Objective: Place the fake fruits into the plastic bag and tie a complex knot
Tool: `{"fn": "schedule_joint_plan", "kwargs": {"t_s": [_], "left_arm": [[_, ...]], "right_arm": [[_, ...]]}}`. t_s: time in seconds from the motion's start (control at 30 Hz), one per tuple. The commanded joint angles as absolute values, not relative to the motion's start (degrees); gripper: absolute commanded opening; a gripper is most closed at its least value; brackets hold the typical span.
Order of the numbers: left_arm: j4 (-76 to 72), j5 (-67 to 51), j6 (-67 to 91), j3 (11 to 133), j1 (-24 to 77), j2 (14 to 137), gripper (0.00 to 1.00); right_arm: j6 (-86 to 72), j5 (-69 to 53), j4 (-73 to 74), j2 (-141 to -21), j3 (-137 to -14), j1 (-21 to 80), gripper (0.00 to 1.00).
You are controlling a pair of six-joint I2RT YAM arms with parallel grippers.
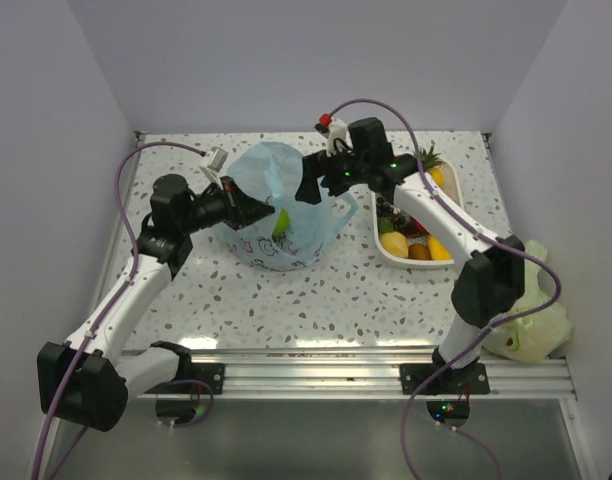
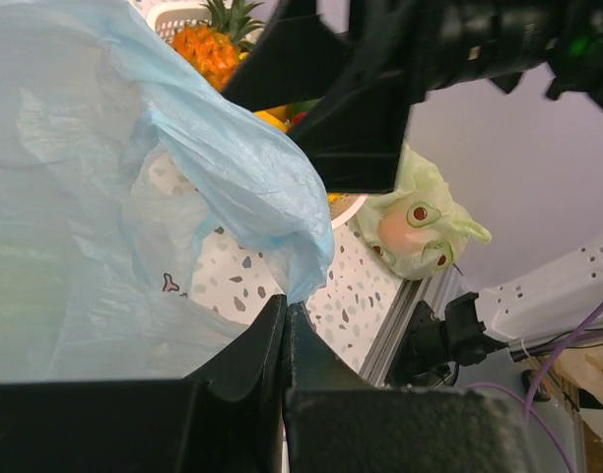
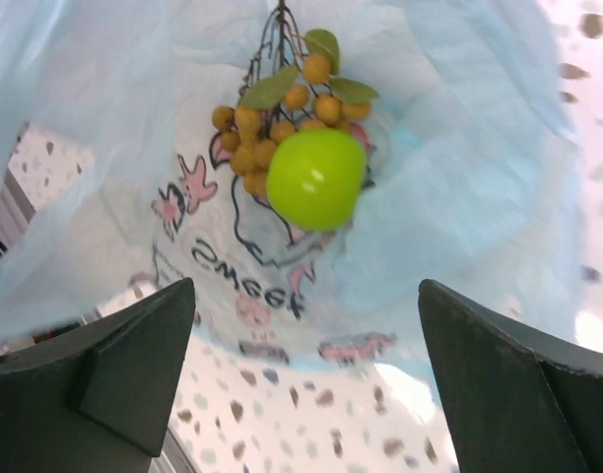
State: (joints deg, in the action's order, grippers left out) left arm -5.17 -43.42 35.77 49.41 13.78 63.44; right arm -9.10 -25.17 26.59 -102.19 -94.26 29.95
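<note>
The light-blue plastic bag (image 1: 271,235) stands mid-table, mouth up. The left gripper (image 2: 285,320) has its fingers pressed together, pinching the bag's rim. The right gripper (image 3: 311,384) is spread wide over the bag's mouth, holding nothing. Inside the bag are a green fruit (image 3: 316,179) and a cluster of small orange berries (image 3: 267,118) (both seen from the right wrist). The pineapple (image 1: 434,170) and other fruits (image 1: 419,250) sit in the white tray (image 1: 384,252) to the right.

- A speckled tabletop (image 1: 286,300) with plain white walls around it.
- A white tray (image 1: 391,258) sits on its right side.
- A pale green bag (image 1: 531,325) printed with avocado cartoons slumps at the right edge, by the metal rail (image 1: 316,375).
</note>
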Motion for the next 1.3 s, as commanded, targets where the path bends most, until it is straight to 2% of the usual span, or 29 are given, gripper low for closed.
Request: {"fn": "schedule_joint_plan", "kwargs": {"t_s": [0.0, 0.33, 0.5, 0.83, 1.07, 1.17, 1.27], "left_arm": [[-7.21, -44.03, 34.02, 51.5, 13.27, 63.54, 0.0], [-5.8, -43.95, 31.99, 51.33, 13.27, 62.75, 0.0], [-5.28, -44.65, 32.17, 52.12, 13.27, 63.9, 0.0], [-4.39, -44.21, 30.5, 51.24, 13.27, 63.63, 0.0], [-4.4, -43.95, 30.24, 51.42, 13.27, 63.98, 0.0], [-4.13, -44.12, 30.06, 51.94, 13.18, 64.25, 0.0], [-4.13, -44.03, 30.06, 52.03, 13.27, 64.25, 0.0]], "right_arm": [[2.17, -22.33, 38.39, -92.56, -91.85, 23.76, 0.99], [29.13, -5.29, 59.22, -87.28, -91.51, 9.15, 0.99], [39.09, 2.63, 59.85, -88.06, -87.98, 5.89, 0.99], [43.59, 5.28, 53.53, -94.74, -84.46, 5.36, 0.98], [43.94, 5.28, 50.01, -98.26, -81.39, 5.27, 0.92], [43.42, 4.66, 50.1, -99.4, -81.3, 5.27, 0.87], [43.16, 4.57, 50.19, -99.41, -81.47, 5.27, 0.77]]}}
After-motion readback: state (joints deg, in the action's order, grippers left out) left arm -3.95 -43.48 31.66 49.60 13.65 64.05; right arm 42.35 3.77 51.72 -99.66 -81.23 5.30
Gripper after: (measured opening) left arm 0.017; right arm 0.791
